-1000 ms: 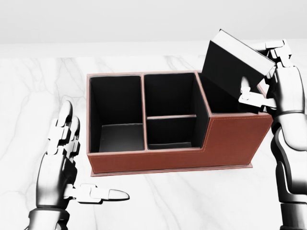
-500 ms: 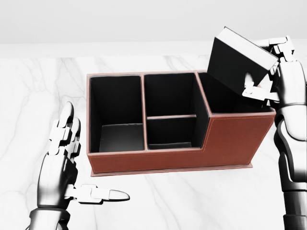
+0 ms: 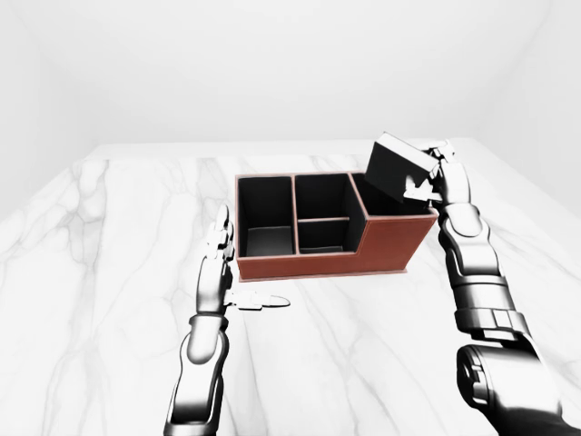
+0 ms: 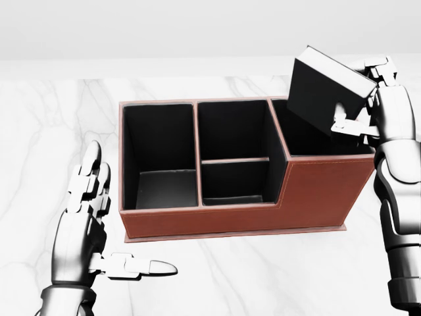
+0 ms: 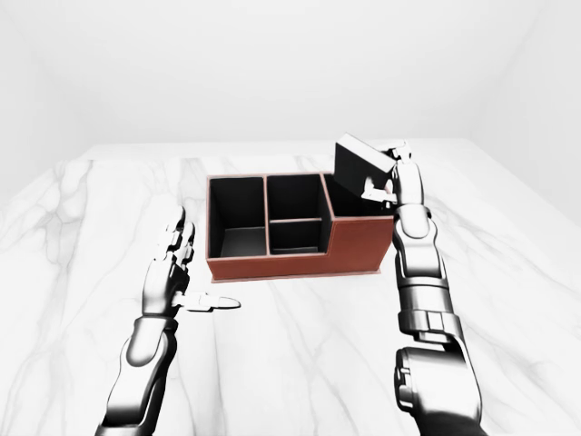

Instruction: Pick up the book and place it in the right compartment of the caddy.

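A white marbled desk was seen filling most of the head view, with a reddish-brown caddy set near the centre of the frame. The caddy was divided into a left compartment, a middle section split by a low crosswise divider, and a taller right compartment at the right of the frame.

The book, dark with a pale edge, was held tilted in the upper right of the head view, its lower corner dipped just inside the rim of the right compartment while most of it stood above the caddy. It was gripped by the right hand, whose fingers were closed around the book's right-hand end, the thumb laid across its dark face.

The left hand was seen at the lower left of the frame, beside the caddy's left end and apart from it. Its fingers were released and stretched flat towards the top of the frame, with the thumb stuck out to the right over the desk, nothing being grasped.
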You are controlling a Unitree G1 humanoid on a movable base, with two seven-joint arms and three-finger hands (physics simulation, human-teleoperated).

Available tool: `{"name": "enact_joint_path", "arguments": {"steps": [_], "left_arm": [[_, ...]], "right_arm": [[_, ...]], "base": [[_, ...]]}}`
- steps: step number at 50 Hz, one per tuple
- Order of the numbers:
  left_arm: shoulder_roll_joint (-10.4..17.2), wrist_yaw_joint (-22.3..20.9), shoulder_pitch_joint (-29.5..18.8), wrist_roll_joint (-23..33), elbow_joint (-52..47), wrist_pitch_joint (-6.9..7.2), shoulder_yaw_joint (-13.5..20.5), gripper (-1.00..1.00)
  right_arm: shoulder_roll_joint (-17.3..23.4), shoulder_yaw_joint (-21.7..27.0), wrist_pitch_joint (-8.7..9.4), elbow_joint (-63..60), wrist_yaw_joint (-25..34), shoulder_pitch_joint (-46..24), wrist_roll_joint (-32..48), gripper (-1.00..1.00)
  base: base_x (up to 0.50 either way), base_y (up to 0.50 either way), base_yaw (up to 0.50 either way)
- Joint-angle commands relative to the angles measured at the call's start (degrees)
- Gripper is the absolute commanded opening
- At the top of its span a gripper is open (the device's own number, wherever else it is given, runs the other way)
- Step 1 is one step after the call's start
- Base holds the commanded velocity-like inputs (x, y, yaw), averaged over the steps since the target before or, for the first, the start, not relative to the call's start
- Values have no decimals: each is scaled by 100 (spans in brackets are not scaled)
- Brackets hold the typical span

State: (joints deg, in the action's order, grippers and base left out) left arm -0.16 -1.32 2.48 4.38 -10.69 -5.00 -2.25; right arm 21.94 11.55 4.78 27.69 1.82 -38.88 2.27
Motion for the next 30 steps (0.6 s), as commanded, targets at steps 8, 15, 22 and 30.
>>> {"name": "enact_joint_path", "arguments": {"steps": [8,15,22,30], "left_arm": [[-7,-32,48,-56,-71,0,-17,100],[-4,-38,49,-64,-44,0,-12,100],[-8,-33,60,-47,-84,0,-28,100],[1,-43,53,-73,-77,0,-8,100]], "right_arm": [[171,68,-556,1174,-126,-489,-391,-100],[190,7,-888,1775,-170,-677,-326,-100],[159,-65,-978,2209,-221,-912,-271,-100],[89,-143,-978,2544,-284,-1131,-189,-100]], "base": [[0,0,0],[0,0,0],[0,0,0],[0,0,0]]}}
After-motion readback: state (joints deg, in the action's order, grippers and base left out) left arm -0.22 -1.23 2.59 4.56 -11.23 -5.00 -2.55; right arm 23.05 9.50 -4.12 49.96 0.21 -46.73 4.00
